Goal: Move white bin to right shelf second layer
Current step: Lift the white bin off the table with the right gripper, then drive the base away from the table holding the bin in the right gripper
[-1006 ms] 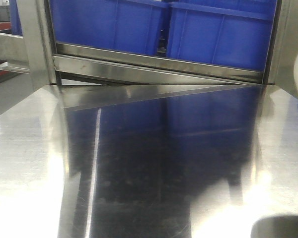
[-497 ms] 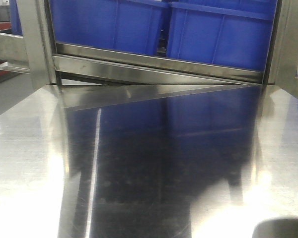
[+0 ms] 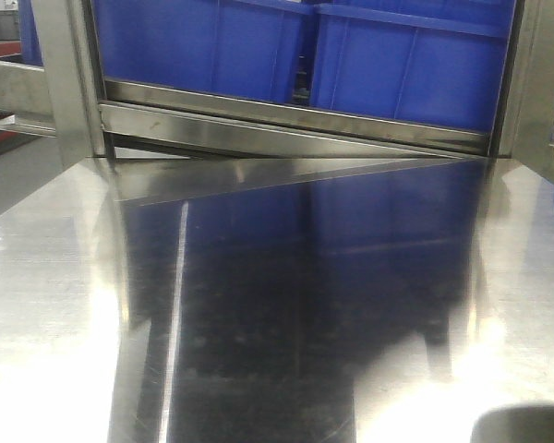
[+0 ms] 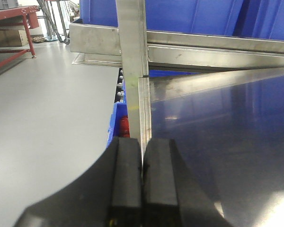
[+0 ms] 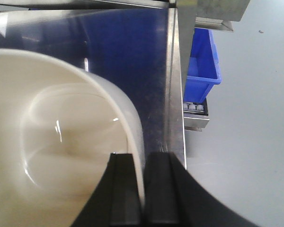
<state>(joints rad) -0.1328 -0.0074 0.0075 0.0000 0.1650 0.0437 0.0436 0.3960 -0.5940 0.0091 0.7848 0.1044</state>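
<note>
Currently pinching white bin (image 5: 61, 132) by its wall with right pincer (image 5: 143, 189) near right edge of tabletop (image 5: 132, 47); left pincer (image 4: 142, 184) pressed together, idle. Lift level, clear shelf post (image 5: 208, 9), avoid tilting.

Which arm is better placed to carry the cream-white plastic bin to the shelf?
Right. The right tool grips the rim of the glossy cream-white plastic bin; the left tool is shut, empty, above the mirror-like steel tabletop's left edge.

Rim of the glossy cream-white plastic tub (image 5: 61, 142) is pinched between the black fingers (image 5: 124, 189); mirror-like steel tabletop (image 5: 132, 47) and blue plastic crate (image 5: 203, 66) are seen beyond.
</note>
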